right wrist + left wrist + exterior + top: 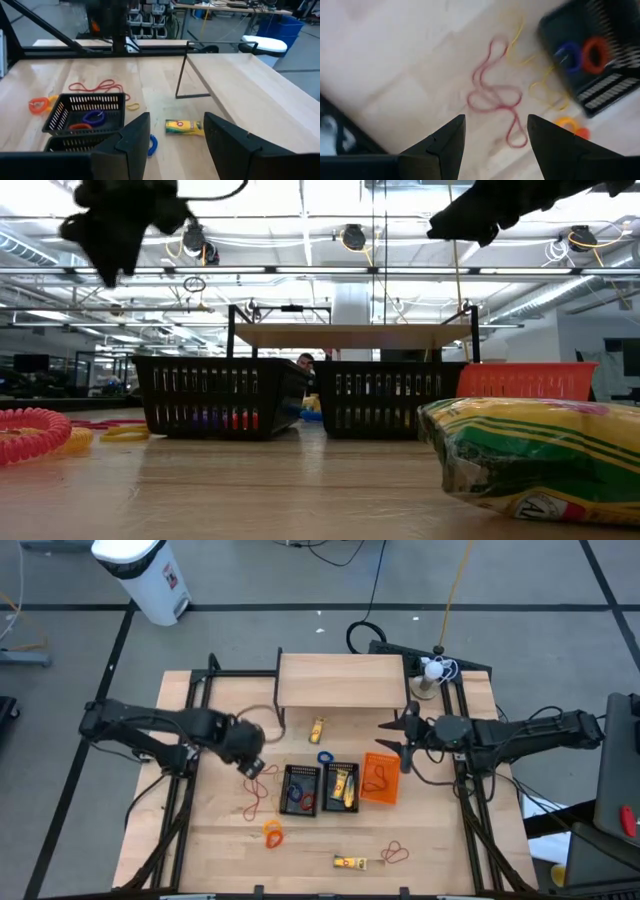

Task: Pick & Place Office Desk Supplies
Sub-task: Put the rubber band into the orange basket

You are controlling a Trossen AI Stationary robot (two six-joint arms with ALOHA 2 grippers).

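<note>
Three small baskets sit mid-table as sorting bins: black basket (301, 789) already holds coiled loops. The left gripper (495, 145) hovers with fingers apart, grasping nothing, directly above a red rubber band (492, 97) lying left of the baskets. The right gripper (175, 145), also released and empty, faces a yellow packet (184, 127) further back.

The left arm (150, 730) reaches in from the table's left edge, elbow bent, its wrist tipped downward over the boards. The left gripper (252, 768) hangs above the surface with its fingers (445, 145) spread and nothing between them. The right arm (520, 732) stretches in level from the right side. The right gripper (392, 737) points left, held high, its fingers (135, 140) parted and empty.
</note>
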